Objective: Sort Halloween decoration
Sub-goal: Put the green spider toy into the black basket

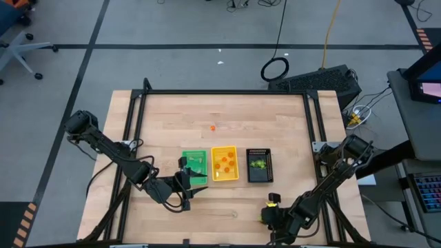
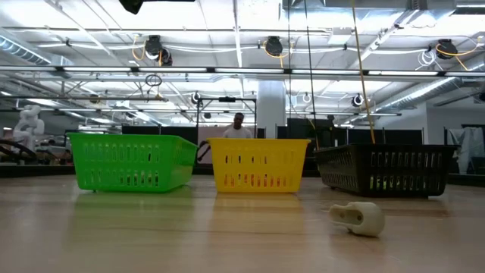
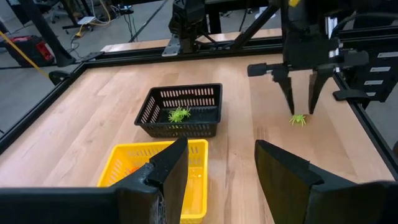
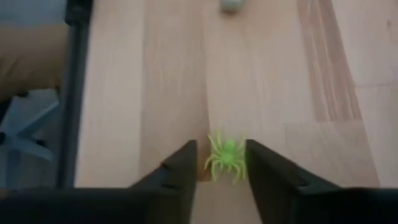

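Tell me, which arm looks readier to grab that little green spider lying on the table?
The right. Its gripper hangs over the green spider, open fingers either side. The left gripper sits open beside the green tray, farther away.

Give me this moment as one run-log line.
right hand: open, straddling yellow-green spider on table, near edge | left hand: open, waiting by green tray | black tray: holds a green spider | pale trinket: loose on table
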Available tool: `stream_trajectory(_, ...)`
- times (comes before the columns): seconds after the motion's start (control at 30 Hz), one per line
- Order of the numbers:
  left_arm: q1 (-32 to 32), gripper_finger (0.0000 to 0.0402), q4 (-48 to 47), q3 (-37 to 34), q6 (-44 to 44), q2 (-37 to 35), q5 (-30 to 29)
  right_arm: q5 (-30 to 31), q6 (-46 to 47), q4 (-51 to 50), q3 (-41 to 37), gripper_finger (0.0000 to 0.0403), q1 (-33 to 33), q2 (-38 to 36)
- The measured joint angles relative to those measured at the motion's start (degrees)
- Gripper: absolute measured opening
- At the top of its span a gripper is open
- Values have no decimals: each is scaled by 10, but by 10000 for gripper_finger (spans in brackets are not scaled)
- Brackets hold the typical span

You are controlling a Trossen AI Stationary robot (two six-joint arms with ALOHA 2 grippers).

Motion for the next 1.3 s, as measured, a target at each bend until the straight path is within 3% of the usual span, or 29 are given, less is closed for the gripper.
stream_trajectory(0.2,0,184,0,0,0,0,0,3,9,-4,0,213,0,27)
stream_trajectory(0.37,0,184,0,0,0,0,0,4,9,-5,1,228,0,33)
stream_trajectory(0.9,0,184,0,0,0,0,0,5,17,-18,1,89,-2,34)
stream_trajectory(1.3,0,184,0,0,0,0,0,5,32,-16,1,52,-2,34)
